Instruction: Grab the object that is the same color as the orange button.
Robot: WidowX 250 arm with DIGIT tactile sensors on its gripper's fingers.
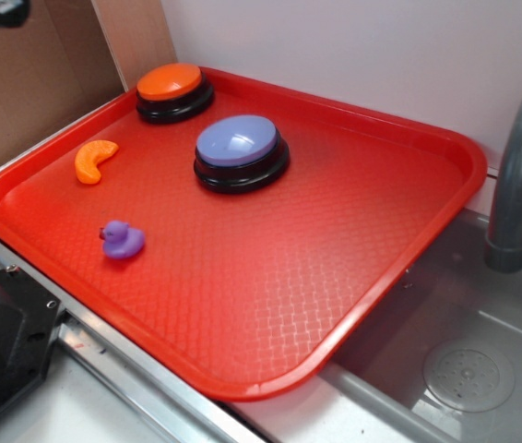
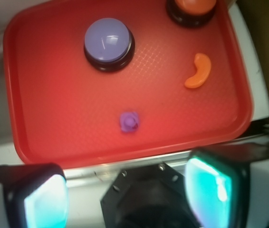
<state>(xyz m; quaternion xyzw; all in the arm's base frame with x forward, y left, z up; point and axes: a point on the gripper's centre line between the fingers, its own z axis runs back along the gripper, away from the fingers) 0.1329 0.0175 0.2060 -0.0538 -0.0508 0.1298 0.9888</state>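
The fingers (image 2: pixel 46 202) stand wide apart, holding nothing, high above the near edge of the red tray (image 2: pixel 34 142). The orange crescent (image 2: pixel 198 71) lies ahead and to the right, its long axis roughly fore-and-aft, near the orange button (image 2: pixel 191 7), clear of the purple duck (image 2: pixel 129 121).

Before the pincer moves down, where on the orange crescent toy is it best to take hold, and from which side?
Probably from straight above, closing across the narrow middle of the orange crescent toy. It lies flat on the red tray, apart from the orange button, and its arc is thinnest across. The pincer is open.
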